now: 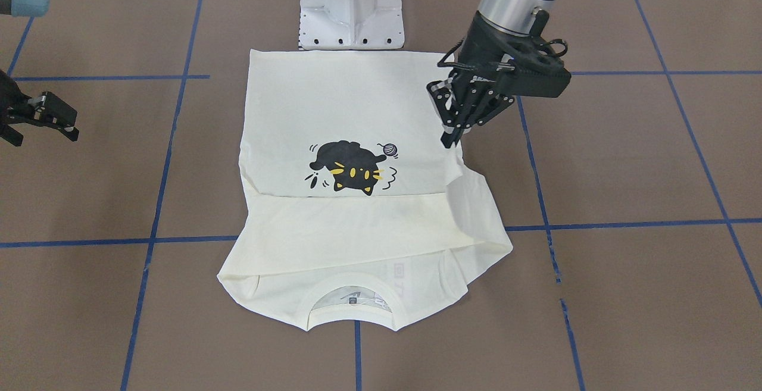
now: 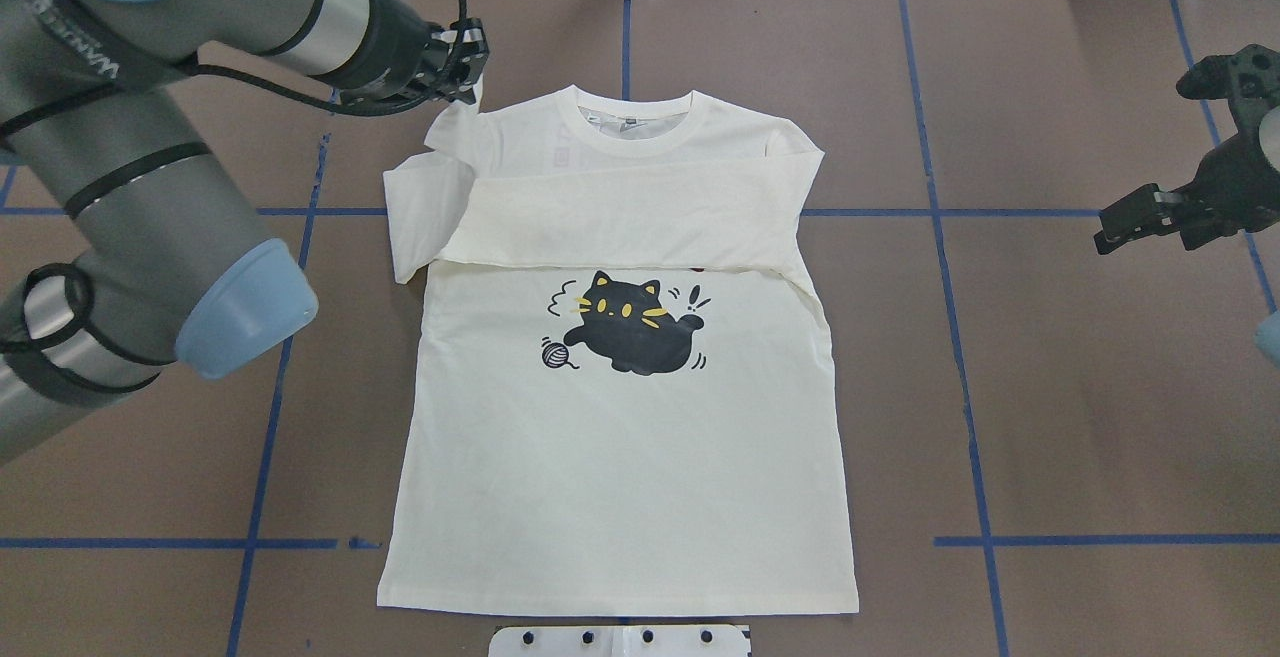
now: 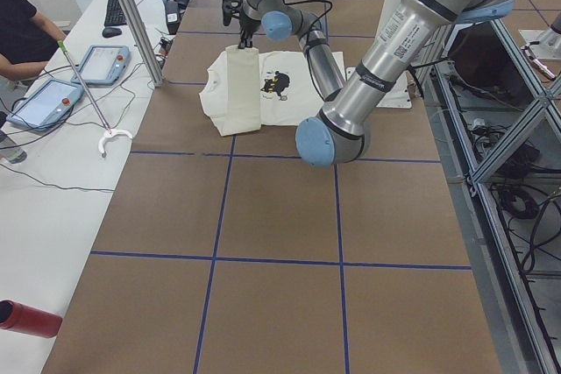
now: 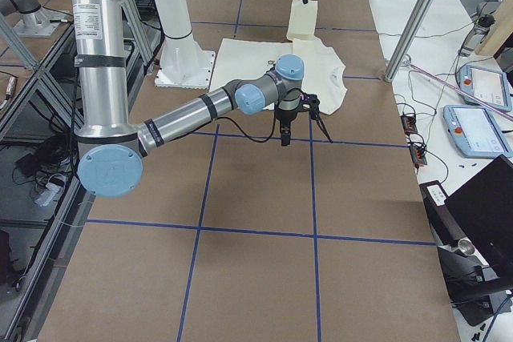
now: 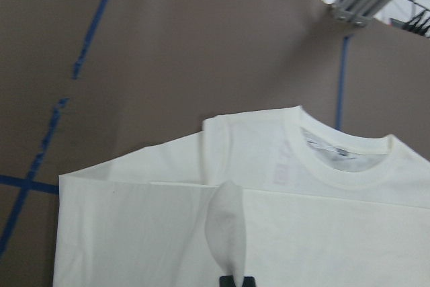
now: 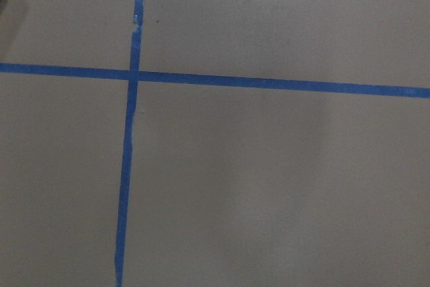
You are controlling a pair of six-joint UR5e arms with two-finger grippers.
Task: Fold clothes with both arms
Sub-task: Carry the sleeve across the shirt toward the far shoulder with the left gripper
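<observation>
The cream shirt lies flat with its cat print facing up and one long sleeve folded across the chest. My left gripper is shut on the other sleeve, which hangs lifted beside the shoulder. In the left wrist view a peak of fabric rises into that gripper. In the front-facing view the left gripper hovers over the shirt's edge. My right gripper is open over bare table, well clear of the shirt.
The white pedestal base stands just behind the shirt's hem. Blue tape lines grid the brown table. A person sits at a side desk with tablets. A red bottle lies on that desk.
</observation>
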